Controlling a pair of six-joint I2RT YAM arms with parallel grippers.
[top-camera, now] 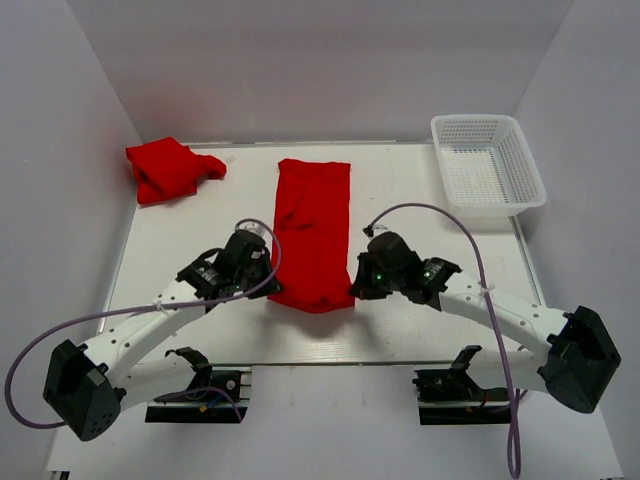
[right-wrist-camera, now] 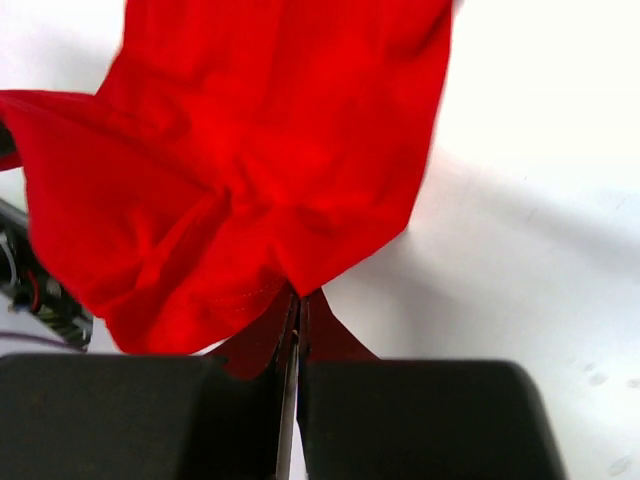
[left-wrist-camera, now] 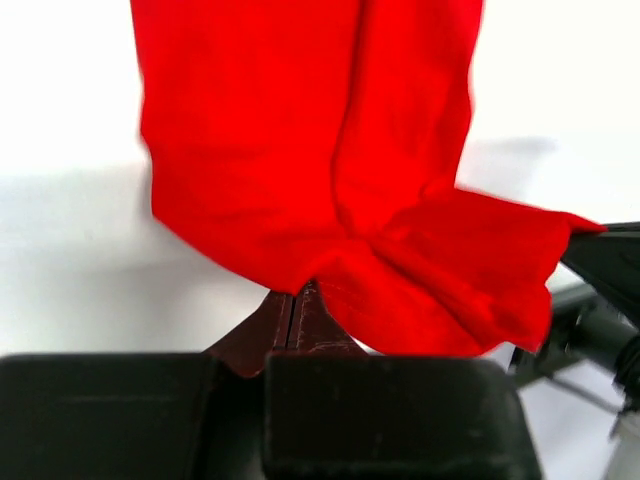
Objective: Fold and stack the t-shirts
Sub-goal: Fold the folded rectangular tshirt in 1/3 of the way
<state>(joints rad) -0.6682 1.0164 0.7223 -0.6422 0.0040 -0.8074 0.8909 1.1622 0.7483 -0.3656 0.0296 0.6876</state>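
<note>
I have both pincers closed on the near hem of the long-folded t-shirt [top-camera: 312, 225]: the left pincer [top-camera: 270, 288] pinches its near left corner and the right pincer [top-camera: 353, 290] its near right corner, and in each wrist view the red cloth bunches right at the fingertips. Holding the two corners level like this reads to me as the set-up for carrying the near end over toward the far end, halving the strip (a one-corner grip would skew the fold). The rest of that shirt lies flat, running away from the arms down the middle of the tabletop [top-camera: 190, 230]. The crumpled t-shirt [top-camera: 168, 168] lies in the far left corner, well apart and not yet folded. A white mesh basket [top-camera: 488, 165] sits at the far right. The tabletop is plain white, boxed by bare white walls [top-camera: 330, 60] on three sides.
</note>
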